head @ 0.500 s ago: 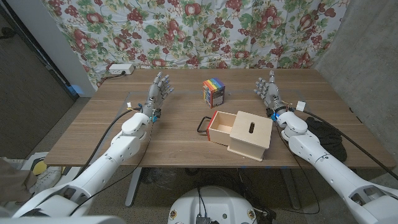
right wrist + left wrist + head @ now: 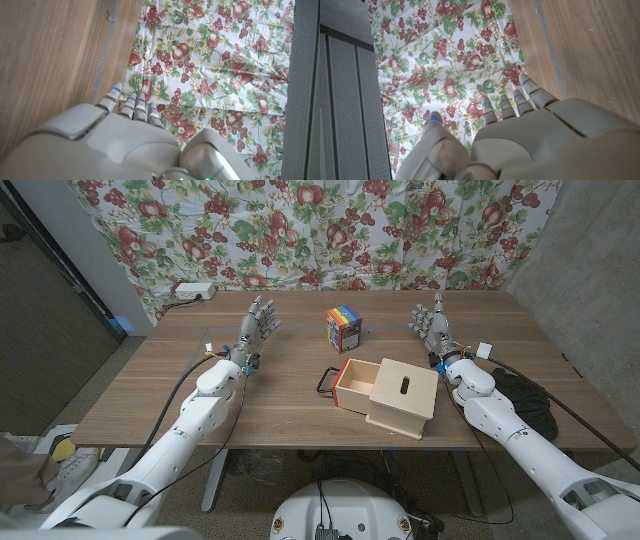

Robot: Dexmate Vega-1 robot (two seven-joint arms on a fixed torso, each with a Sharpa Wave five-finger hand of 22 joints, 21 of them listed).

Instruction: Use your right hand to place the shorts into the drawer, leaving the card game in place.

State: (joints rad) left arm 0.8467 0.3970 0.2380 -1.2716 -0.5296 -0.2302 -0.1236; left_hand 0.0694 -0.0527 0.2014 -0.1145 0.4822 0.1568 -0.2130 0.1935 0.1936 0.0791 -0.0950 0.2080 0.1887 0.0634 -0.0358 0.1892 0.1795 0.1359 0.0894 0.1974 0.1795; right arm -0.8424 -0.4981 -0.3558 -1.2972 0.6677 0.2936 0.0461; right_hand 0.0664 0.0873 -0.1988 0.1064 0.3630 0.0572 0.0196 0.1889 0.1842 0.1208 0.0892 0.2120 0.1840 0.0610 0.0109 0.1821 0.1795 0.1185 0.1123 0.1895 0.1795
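Note:
The black shorts [image 2: 525, 400] lie crumpled on the table's right side, partly behind my right forearm. A light wooden box with its drawer [image 2: 355, 383] pulled out toward the left sits mid-table; the drawer's inside looks bare. The rainbow-striped card game box [image 2: 343, 327] stands behind it. My right hand [image 2: 433, 327] is held up open, fingers apart, above the table to the right of the card game and left of the shorts. Over the table's left part my left hand [image 2: 255, 330] is raised open too. The palms of my left hand [image 2: 530, 140] and right hand [image 2: 120, 145] show in the wrist views.
A black wire handle [image 2: 326, 380] sticks out of the drawer's front. A white power strip [image 2: 193, 291] lies at the far left corner, and a small white object [image 2: 484, 350] sits near my right wrist. A floral cloth [image 2: 320, 230] hangs behind the wooden table [image 2: 290, 405].

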